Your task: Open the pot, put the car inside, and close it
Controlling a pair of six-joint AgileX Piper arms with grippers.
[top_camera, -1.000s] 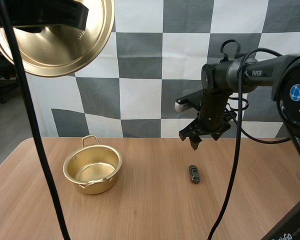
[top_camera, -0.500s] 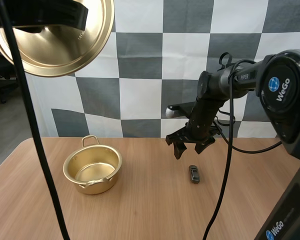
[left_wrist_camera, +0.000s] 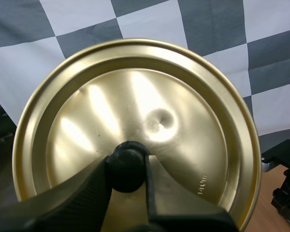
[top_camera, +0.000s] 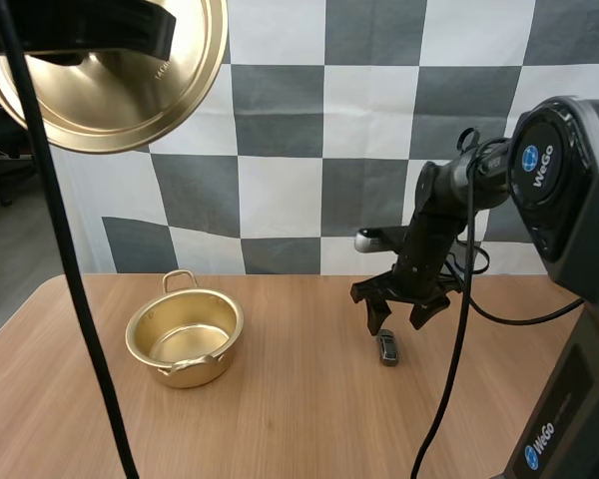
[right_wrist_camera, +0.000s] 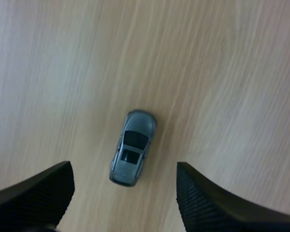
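Observation:
A small grey toy car [top_camera: 387, 346] lies on the wooden table, right of centre. My right gripper [top_camera: 399, 317] hangs just above it, open, and in the right wrist view the car [right_wrist_camera: 133, 147] lies between the two spread fingers [right_wrist_camera: 38, 193] of that gripper [right_wrist_camera: 123, 166], untouched. The gold pot [top_camera: 185, 342] stands open and empty on the left of the table. Its gold lid [top_camera: 110, 75] is held high above the table's left side. In the left wrist view my left gripper [left_wrist_camera: 128, 166] is shut on the lid's black knob [left_wrist_camera: 127, 159], with the lid [left_wrist_camera: 183, 96] seen from its top side.
The table [top_camera: 280, 429] is bare wood between the pot and the car and along its front. The right arm [top_camera: 449, 200] reaches down from the right side. In the left wrist view the right gripper [left_wrist_camera: 286, 193] shows far off to the right of the lid's rim.
My right gripper swung left, then came back right and down until it hangs low over the car. The pot, the car and the raised lid have not moved.

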